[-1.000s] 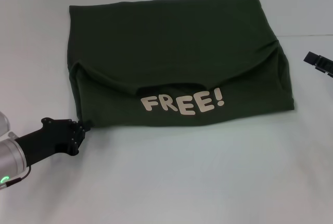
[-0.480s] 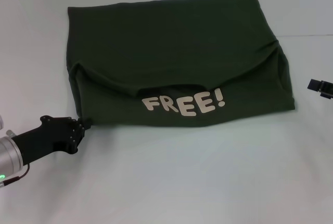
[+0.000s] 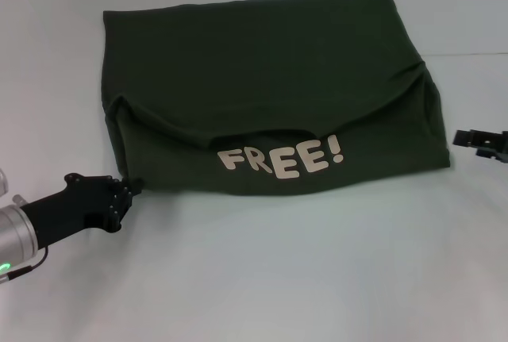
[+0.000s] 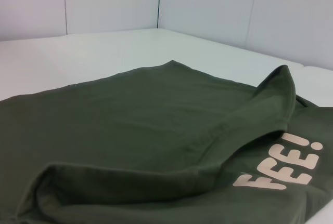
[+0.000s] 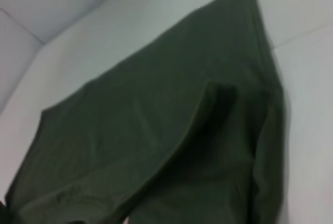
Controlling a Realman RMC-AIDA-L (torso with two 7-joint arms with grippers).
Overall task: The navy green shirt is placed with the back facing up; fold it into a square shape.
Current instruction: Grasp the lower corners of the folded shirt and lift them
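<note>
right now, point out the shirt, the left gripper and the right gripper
navy green shirt (image 3: 262, 56), head view, plain upper panel.
left gripper (image 3: 127, 191), head view, tip at the shirt's near-left corner.
right gripper (image 3: 480, 140), head view, dark tip beside the shirt's right edge.

The head view looks forward and down from above onto the tabletop (image 3: 262, 278), with the left end effector (image 3: 127, 191) at the shirt's (image 3: 262, 80) near corner. The left wrist view sits low and close, facing ahead of that end effector across the shirt's (image 4: 130, 125) lettered fold. The right wrist view, farther off, looks over the same shirt (image 5: 156, 130) from its other side.
</note>
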